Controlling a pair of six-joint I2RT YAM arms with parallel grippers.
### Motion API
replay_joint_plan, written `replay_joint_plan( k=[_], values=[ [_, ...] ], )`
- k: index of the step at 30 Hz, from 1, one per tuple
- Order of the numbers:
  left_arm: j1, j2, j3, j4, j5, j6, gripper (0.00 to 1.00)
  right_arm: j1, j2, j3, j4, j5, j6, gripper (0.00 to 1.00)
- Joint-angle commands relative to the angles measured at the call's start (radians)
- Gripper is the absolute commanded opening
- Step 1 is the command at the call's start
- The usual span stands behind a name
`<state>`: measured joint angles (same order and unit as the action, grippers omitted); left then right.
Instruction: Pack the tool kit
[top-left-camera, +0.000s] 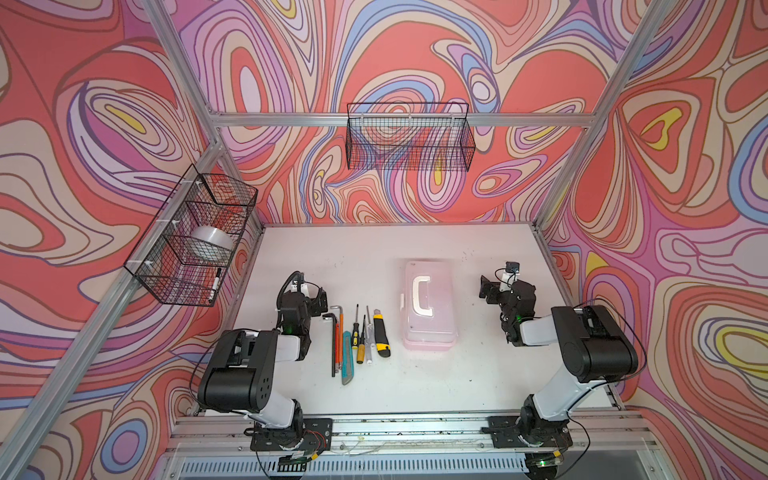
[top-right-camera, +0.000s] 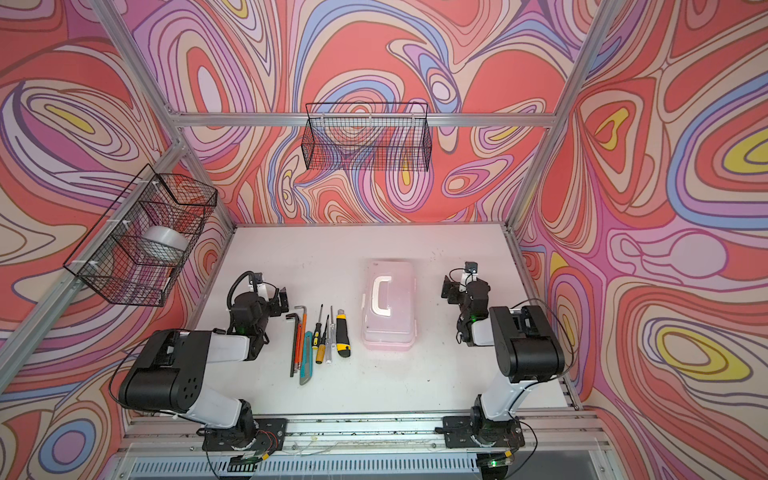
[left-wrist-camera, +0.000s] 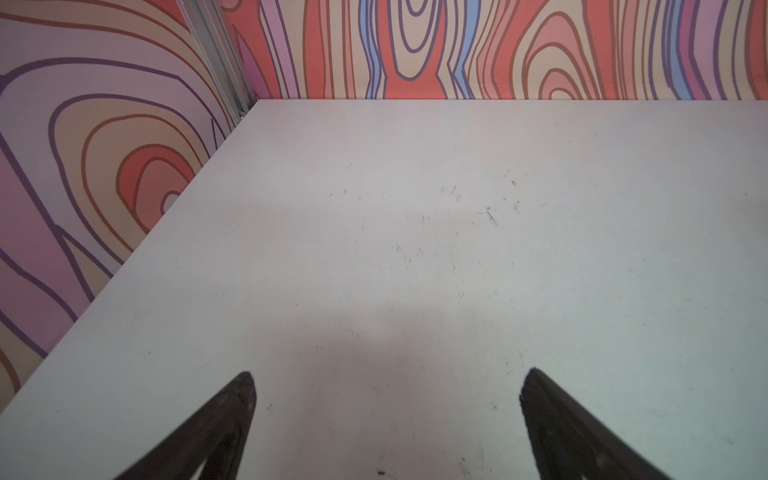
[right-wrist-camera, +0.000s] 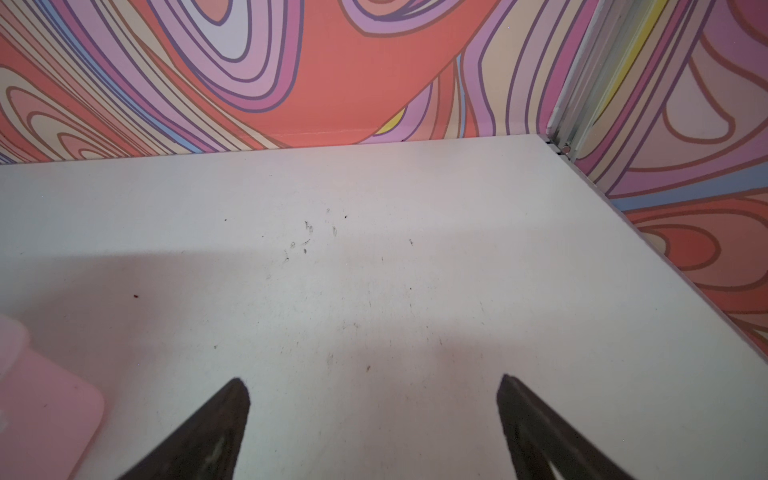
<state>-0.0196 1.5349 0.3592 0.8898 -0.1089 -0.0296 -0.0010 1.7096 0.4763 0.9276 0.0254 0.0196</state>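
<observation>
Tools, one row on the table (top-left-camera: 415, 386), nearest entry: teal knife (top-left-camera: 347, 358), hex keys (top-left-camera: 334, 345), screwdrivers (top-left-camera: 360, 334), yellow knife (top-left-camera: 381, 335). All lie flat and parallel, several touching or just beside one another. Risk, as we judge it: a pinch on one drags or lifts its neighbour, and the thin hex keys may slip from the fingers against the board.

Case (top-left-camera: 426, 305), just right of the row, lid down, handle (top-left-camera: 421, 297) flat on top. Risk: nothing goes in until the lid is up. We expect a light case to slide or tip if one arm pulls at it unbraced. Whether the longest hex key fits inside, we cannot tell.

Left gripper (left-wrist-camera: 388, 376), jaws wide, empty, over bare table just left of the row's far end.

Right gripper (right-wrist-camera: 372, 380), jaws wide, empty, right of the case, whose pink corner (right-wrist-camera: 41, 407) shows in its wrist view. Risk: both arms reaching for the middle could meet.

Baskets (top-left-camera: 409, 137), on the walls, farthest. We count them outside the kit, and one holds a white bowl (top-left-camera: 210, 245).
</observation>
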Motion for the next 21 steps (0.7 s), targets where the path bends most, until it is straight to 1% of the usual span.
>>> replay_joint_plan(
  k=[1, 3, 5, 6, 8, 9, 10, 11, 12, 13, 15, 16, 18, 20, 21],
  values=[
    [0.004, 0.002, 0.021, -0.012, 0.005, 0.002, 1.0, -0.004, 0.001, 0.0, 0.013, -0.003, -0.003, 0.98],
    [0.002, -0.017, 0.039, -0.056, 0.012, 0.006, 1.0, -0.004, -0.007, -0.006, 0.021, -0.021, -0.016, 0.98],
    [-0.002, -0.086, 0.08, -0.187, -0.009, 0.003, 1.0, -0.004, -0.068, 0.008, -0.062, -0.091, -0.039, 0.98],
    [-0.002, -0.117, 0.092, -0.24, -0.023, -0.001, 1.0, -0.004, -0.091, 0.011, -0.087, -0.092, -0.038, 0.98],
    [-0.004, -0.178, 0.086, -0.27, -0.064, -0.014, 1.0, 0.0, -0.136, 0.029, -0.149, -0.053, -0.032, 0.98],
    [-0.007, -0.202, 0.077, -0.268, -0.087, -0.019, 1.0, 0.003, -0.156, 0.052, -0.192, -0.003, -0.02, 0.99],
    [-0.013, -0.234, 0.072, -0.284, -0.119, -0.036, 1.0, 0.007, -0.174, 0.105, -0.319, 0.065, 0.016, 0.98],
    [-0.014, -0.272, 0.084, -0.35, -0.155, -0.094, 1.0, 0.007, -0.18, 0.162, -0.422, 0.108, 0.067, 0.98],
    [-0.009, -0.303, 0.121, -0.462, -0.172, -0.163, 1.0, 0.008, -0.184, 0.197, -0.484, 0.136, 0.115, 0.98],
    [-0.01, -0.328, 0.146, -0.545, -0.159, -0.188, 1.0, 0.008, -0.19, 0.238, -0.551, 0.138, 0.161, 0.98],
    [-0.024, -0.356, 0.209, -0.629, -0.138, -0.225, 1.0, 0.018, -0.2, 0.301, -0.661, 0.137, 0.235, 0.98],
    [-0.029, -0.361, 0.24, -0.701, -0.105, -0.246, 1.0, 0.019, -0.205, 0.328, -0.717, 0.114, 0.266, 0.98],
    [-0.057, -0.358, 0.296, -0.816, -0.07, -0.297, 1.0, 0.039, -0.235, 0.359, -0.779, 0.099, 0.312, 0.98],
    [-0.074, -0.352, 0.32, -0.865, 0.092, -0.331, 1.0, 0.072, -0.273, 0.41, -0.891, 0.082, 0.345, 0.98],
    [-0.082, -0.352, 0.318, -0.862, 0.147, -0.368, 1.0, 0.089, -0.281, 0.445, -0.956, 0.075, 0.357, 0.98]
  ],
)
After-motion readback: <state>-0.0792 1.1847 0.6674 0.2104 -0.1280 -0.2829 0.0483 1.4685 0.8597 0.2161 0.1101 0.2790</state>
